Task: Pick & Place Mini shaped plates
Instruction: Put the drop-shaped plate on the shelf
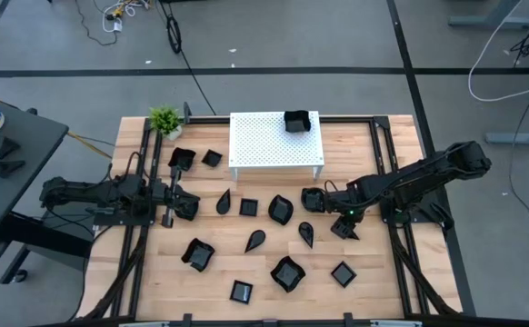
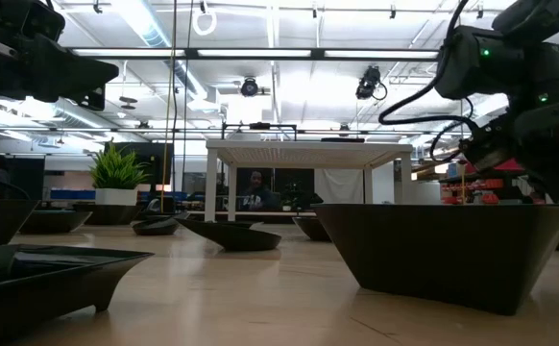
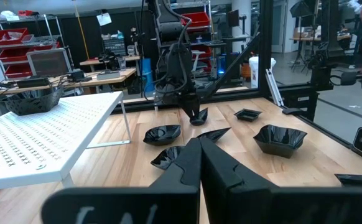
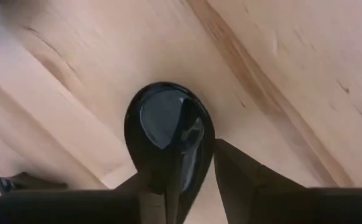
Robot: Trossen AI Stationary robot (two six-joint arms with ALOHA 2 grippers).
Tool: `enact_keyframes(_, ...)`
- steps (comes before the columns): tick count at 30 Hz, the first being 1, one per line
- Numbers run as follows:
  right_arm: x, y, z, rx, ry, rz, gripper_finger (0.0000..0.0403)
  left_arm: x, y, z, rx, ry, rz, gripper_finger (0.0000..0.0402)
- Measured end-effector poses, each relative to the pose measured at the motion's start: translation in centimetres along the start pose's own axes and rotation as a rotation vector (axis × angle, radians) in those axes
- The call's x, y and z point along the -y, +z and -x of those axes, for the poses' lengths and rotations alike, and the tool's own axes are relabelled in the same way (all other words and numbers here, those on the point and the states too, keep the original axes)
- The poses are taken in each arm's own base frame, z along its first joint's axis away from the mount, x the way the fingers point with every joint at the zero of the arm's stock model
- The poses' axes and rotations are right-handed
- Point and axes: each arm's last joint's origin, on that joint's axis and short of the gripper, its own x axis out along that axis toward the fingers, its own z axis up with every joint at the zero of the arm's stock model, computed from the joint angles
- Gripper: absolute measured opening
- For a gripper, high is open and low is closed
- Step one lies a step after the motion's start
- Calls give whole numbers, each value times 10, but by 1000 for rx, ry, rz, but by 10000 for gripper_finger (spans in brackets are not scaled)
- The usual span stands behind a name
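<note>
So the right gripper (image 1: 312,199) is hovering over a teardrop-shaped mini plate (image 4: 168,127), just off the white perforated stand (image 1: 274,141). Left gripper (image 1: 192,205) waits left of the stand, fingers pressed together.

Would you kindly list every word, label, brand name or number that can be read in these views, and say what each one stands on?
None can be read.
The mini shaped plates are plain glossy black, unmarked.
The white perforated stand shows only holes, no lettering.
White tags hanging in the room beyond the table, in the left wrist view, are too small to read.
</note>
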Motion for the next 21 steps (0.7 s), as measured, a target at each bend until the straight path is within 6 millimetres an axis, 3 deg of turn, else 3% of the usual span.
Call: enact_keyframes(21,6,-4,-6,-34,2,-10,96,0,0,0,0,0,0,3)
